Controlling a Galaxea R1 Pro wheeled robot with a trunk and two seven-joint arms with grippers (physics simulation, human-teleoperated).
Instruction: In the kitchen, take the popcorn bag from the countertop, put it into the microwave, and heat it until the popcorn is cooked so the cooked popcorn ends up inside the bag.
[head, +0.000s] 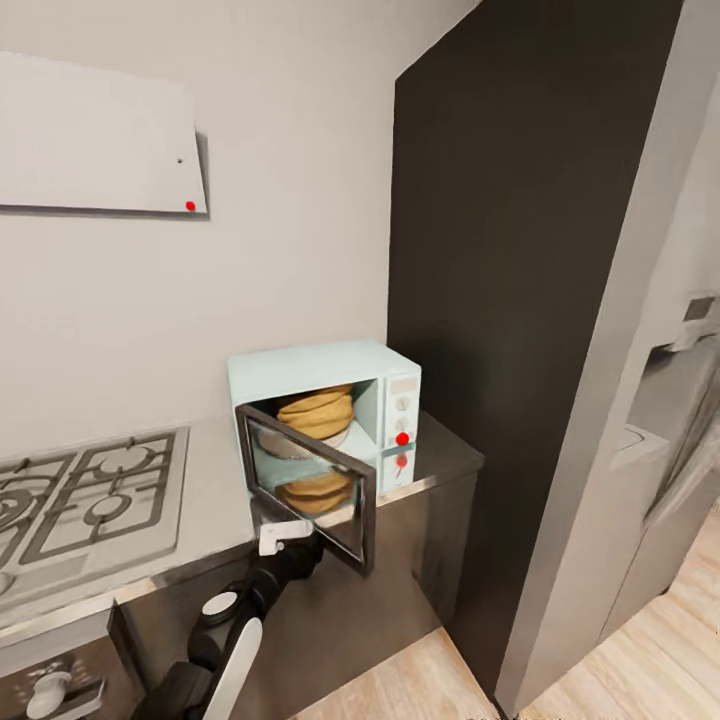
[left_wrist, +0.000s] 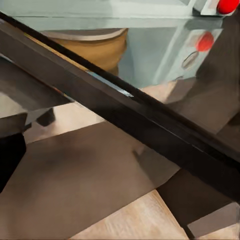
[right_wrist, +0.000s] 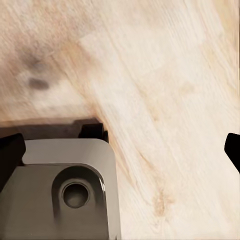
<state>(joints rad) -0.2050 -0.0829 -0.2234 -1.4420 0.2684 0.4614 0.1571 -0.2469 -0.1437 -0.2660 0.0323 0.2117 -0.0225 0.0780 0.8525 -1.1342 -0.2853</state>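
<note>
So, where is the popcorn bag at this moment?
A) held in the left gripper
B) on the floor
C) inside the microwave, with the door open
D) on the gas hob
C: the popcorn bag sits inside the microwave, whose door stands open toward the left gripper.

The grey countertop (head: 215, 500) runs along the wall over dark cabinet fronts. The microwave (head: 320, 375) stands on it just below the centre of the head view, near its right end, door swung open over the front edge. A gas hob (head: 90, 500) is set in at 9 o'clock.
</note>
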